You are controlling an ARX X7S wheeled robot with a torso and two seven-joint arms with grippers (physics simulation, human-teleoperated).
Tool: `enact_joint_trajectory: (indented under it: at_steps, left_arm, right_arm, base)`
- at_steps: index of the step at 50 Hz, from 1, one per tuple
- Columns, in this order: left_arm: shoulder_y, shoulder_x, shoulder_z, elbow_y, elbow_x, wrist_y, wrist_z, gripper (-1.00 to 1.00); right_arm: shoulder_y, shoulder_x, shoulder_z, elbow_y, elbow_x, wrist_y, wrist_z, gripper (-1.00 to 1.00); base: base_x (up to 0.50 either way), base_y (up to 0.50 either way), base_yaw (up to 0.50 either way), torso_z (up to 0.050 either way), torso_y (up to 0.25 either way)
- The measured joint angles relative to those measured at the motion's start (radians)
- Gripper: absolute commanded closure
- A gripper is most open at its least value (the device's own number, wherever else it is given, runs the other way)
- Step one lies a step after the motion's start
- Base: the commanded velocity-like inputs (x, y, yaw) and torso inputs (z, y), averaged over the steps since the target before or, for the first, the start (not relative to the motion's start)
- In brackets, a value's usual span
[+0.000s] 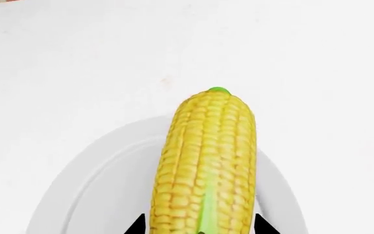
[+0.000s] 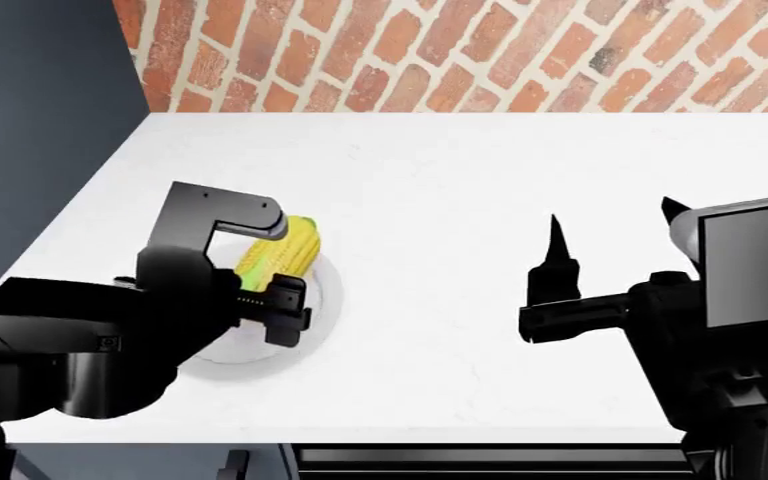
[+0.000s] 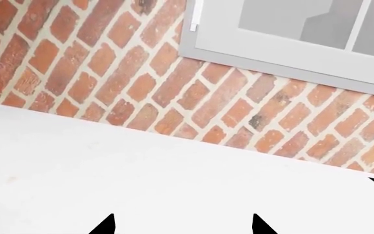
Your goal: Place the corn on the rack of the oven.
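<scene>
While the left gripper (image 1: 200, 226) has its black fingertips (image 1: 137, 225) set narrowly against both sides of the corn (image 1: 204, 165), the cob lies over the white plate (image 1: 96, 190) (contact looks likely, not certain). A grip so near one end could let it pivot or slip. The right gripper (image 3: 182, 225) hangs spread wide, holding nothing; only the top edge of a dark oven shows below the counter.

The corn (image 1: 205, 168) has a bumpy, slightly glossy yellow skin of kernels with a smooth green stripe. The plate (image 1: 99, 183) under it looks smooth and matt white, like ceramic. The counter (image 2: 491, 200) is a smooth pale stone-like surface. The wall (image 3: 109, 63) is rough red brick with pale mortar.
</scene>
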Motion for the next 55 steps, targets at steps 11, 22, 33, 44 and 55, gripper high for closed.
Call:
enact_joint_trajectory:
  at_steps: [11,22,33,44,55]
  left_arm:
    - [-0.020,-0.022,-0.044,0.072,-0.050,0.030,-0.008,1.00]
    - [-0.006,-0.042,-0.090,0.146,-0.120,0.073,-0.035,1.00]
    - [0.016,-0.062,-0.121,0.194,-0.168,0.103,-0.049,1.00]
    - [0.030,-0.080,-0.140,0.224,-0.193,0.121,-0.056,1.00]
    - [0.034,-0.088,-0.141,0.245,-0.209,0.130,-0.065,1.00]
  right_arm:
    - [0.017,0.009,-0.005,-0.008,0.033,-0.002,0.032,-1.00]
    - [0.053,0.019,-0.015,-0.014,0.078,-0.001,0.080,-1.00]
    - [0.086,0.025,-0.029,-0.017,0.114,-0.001,0.121,-1.00]
    - [0.111,0.033,-0.041,-0.021,0.154,-0.006,0.161,-1.00]
    - [0.118,0.043,-0.045,-0.030,0.180,-0.014,0.185,-1.00]
  base:
    - [0.00,0.00,0.00,0.000,0.001]
    - [0.00,0.00,0.00,0.000,0.001]
    - [0.00,0.00,0.00,0.000,0.000]
    - [-0.18,0.00,0.00,0.000,0.001]
    - [-0.29,0.00,0.00,0.000,0.000]
